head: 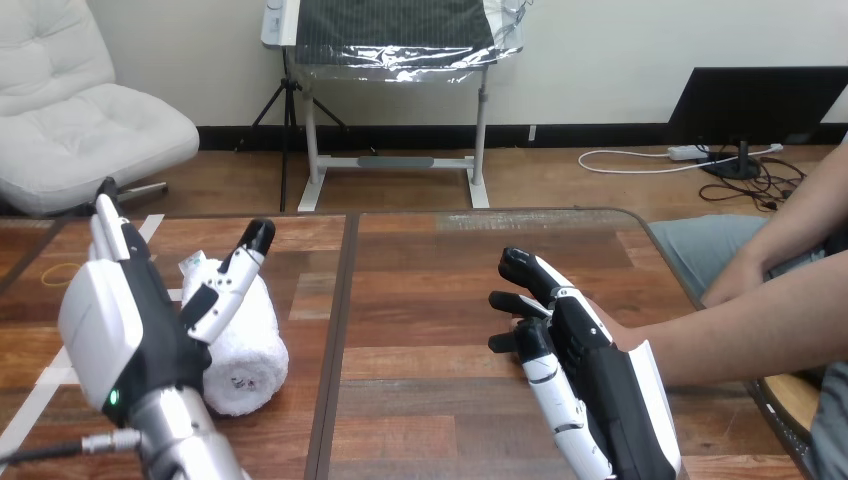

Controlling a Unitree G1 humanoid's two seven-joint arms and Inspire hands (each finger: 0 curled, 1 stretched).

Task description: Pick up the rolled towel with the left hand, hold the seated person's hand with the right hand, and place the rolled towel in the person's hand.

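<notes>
Head view: the white rolled towel (pixel 250 350) lies on its side at the left of the table (pixel 420 300). The left hand (pixel 115 320) is raised just in front of it, fingers straight and spread from the thumb, open and empty. At the right, the right hand (pixel 575 345) lies over the person's hand (pixel 603 318), with the person's forearm (pixel 740 330) reaching in from the right edge. Whether the right hand grips the person's hand cannot be told.
</notes>
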